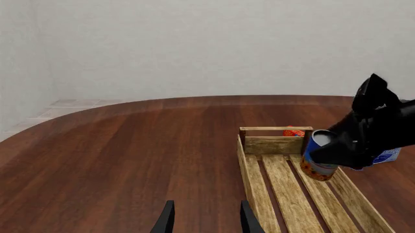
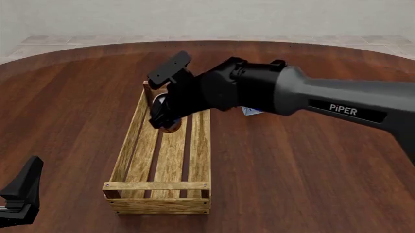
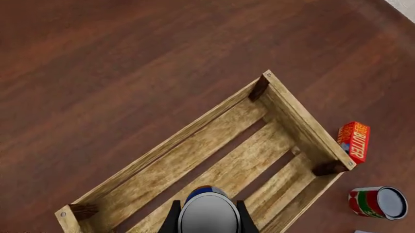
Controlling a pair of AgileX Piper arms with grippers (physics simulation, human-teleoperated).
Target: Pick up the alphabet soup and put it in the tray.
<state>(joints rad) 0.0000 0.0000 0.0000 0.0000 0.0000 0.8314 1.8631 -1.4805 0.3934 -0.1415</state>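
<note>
The alphabet soup can [image 1: 318, 156], blue on top and orange-yellow below with a pale silver lid, is held in my right gripper [image 3: 208, 213]. It hangs tilted just above the slat floor of the light-wood tray [image 2: 133, 141], over its far half. The can shows only partly in the front view [image 2: 167, 127], under the black wrist, and from above in the right wrist view [image 3: 209, 213]. The tray also shows in the left wrist view [image 1: 293, 194] and the right wrist view [image 3: 194, 145]. My left gripper [image 1: 204, 221] is open and empty, low over the table at the near left, apart from the tray.
A red butter box [image 3: 354, 141] lies on the table just outside the tray's far end. A red-and-green can [image 3: 378, 202] stands upright near it. A blue-white box [image 1: 387, 156] sits behind my right arm [image 2: 292, 94], which reaches across the table's right half.
</note>
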